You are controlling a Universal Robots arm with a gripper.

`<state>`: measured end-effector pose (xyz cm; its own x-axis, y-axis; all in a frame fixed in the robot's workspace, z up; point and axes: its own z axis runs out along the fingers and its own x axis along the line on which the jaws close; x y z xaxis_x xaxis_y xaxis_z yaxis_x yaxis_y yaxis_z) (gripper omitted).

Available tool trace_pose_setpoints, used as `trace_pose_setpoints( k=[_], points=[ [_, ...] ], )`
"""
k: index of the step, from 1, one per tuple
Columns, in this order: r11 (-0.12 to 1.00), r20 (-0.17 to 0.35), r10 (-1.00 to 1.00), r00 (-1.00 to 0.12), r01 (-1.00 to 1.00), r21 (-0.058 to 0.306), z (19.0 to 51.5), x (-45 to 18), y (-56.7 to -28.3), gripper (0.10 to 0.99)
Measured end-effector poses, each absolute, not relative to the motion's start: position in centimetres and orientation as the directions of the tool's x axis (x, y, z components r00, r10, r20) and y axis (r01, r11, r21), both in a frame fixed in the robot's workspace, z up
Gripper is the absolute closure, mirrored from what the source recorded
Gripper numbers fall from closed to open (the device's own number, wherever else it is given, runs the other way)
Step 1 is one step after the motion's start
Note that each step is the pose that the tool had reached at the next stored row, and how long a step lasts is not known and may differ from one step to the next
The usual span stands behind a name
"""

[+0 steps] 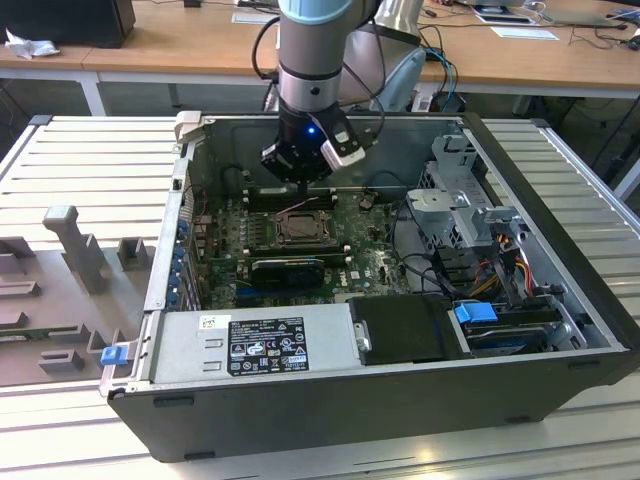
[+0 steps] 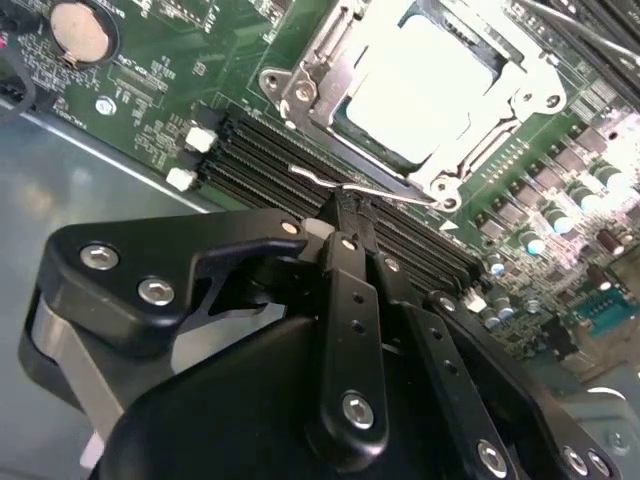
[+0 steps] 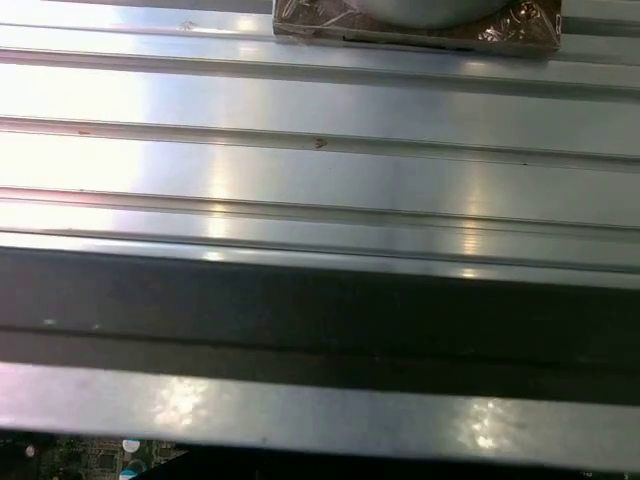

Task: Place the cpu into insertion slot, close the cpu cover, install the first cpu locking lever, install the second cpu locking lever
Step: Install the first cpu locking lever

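I see an open computer case point(image 1: 560, 300) lying on a ribbed table point(image 1: 90, 170), with the motherboard point(image 1: 225, 235) flat on the case floor and the insertion slot point(image 1: 300, 228) near the board's middle. My gripper point(image 1: 298, 172) hangs inside the case just behind the slot, with the memory slots point(image 2: 400, 235) between the two in the second wrist view, where the cpu point(image 2: 420, 85) sits in the slot and the cpu cover point(image 2: 310, 90) frames it. The power supply point(image 1: 250, 345) lies along the front wall, the drive cage point(image 1: 465, 205) stands on the exterior view's right, and desks point(image 1: 180, 45) stand behind the table.
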<state>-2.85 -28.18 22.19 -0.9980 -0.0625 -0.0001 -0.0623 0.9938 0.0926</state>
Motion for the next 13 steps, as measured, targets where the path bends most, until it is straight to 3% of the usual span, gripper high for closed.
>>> trace_pose_setpoints(
  k=[13],
  points=[
    [0.994, -0.002, -0.062, -0.998, -0.062, 0.092, 21.49, -2.12, -28.41, 0.98]
  ],
)
